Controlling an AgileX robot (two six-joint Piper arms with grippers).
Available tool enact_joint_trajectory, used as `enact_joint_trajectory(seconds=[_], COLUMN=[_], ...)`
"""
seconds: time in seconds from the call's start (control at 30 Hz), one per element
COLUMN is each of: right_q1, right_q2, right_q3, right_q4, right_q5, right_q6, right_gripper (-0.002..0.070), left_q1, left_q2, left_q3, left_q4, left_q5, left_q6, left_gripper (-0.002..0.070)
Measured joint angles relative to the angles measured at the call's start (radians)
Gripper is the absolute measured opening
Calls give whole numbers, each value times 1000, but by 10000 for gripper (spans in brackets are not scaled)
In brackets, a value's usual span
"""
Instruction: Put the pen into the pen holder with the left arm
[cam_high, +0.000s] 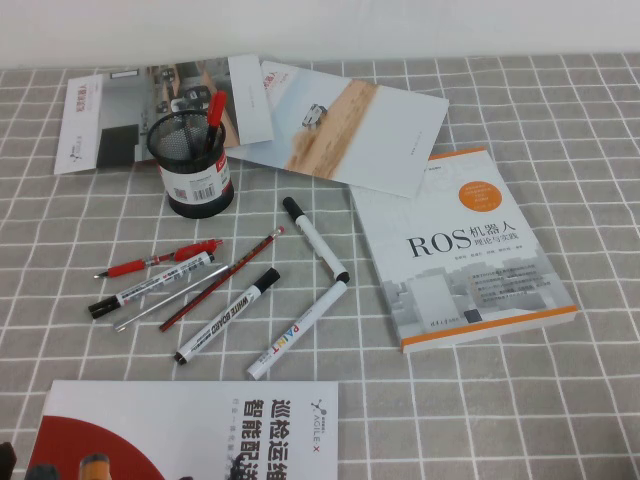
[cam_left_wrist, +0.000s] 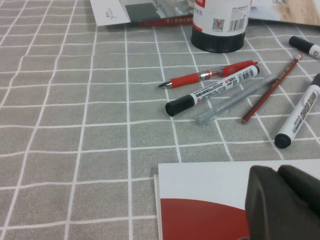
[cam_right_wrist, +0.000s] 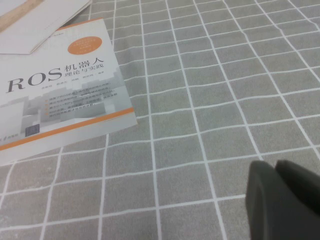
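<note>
The red pen (cam_high: 160, 261) lies on the grey checked cloth in front of the pen holder (cam_high: 192, 160), a black mesh cup with a barcode label. It also shows in the left wrist view (cam_left_wrist: 210, 75), tip pointing away from the holder (cam_left_wrist: 220, 25). Another red pen (cam_high: 214, 110) stands inside the holder. My left gripper (cam_left_wrist: 277, 172) is shut and empty, hovering over a white-and-red booklet (cam_left_wrist: 200, 200), well short of the pen. Only a bit of the left arm (cam_high: 70, 468) shows at the near edge. My right gripper (cam_right_wrist: 275, 166) is shut and empty over bare cloth.
Several white black-capped markers (cam_high: 228, 315), a grey pen (cam_high: 170, 298) and a dark-red pencil (cam_high: 222, 278) lie beside the red pen. A ROS book (cam_high: 460, 250) lies to the right. Leaflets (cam_high: 340, 120) lie behind the holder. A booklet (cam_high: 190, 430) lies at the near edge.
</note>
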Motion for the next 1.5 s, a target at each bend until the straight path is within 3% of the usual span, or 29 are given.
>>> enact_joint_trajectory(seconds=[0.9,1.03,1.33,1.5], right_q1=[0,0,0,0], right_q2=[0,0,0,0], right_q3=[0,0,0,0], right_q4=[0,0,0,0], right_q5=[0,0,0,0], right_q6=[0,0,0,0], right_gripper=[-15,-15,-15,-15], left_q1=[0,0,0,0], left_q2=[0,0,0,0], left_q3=[0,0,0,0], left_q4=[-32,-114,-457,-506], left_q5=[-47,-87,-207,-283], left_q6=[0,0,0,0], left_gripper=[0,0,0,0])
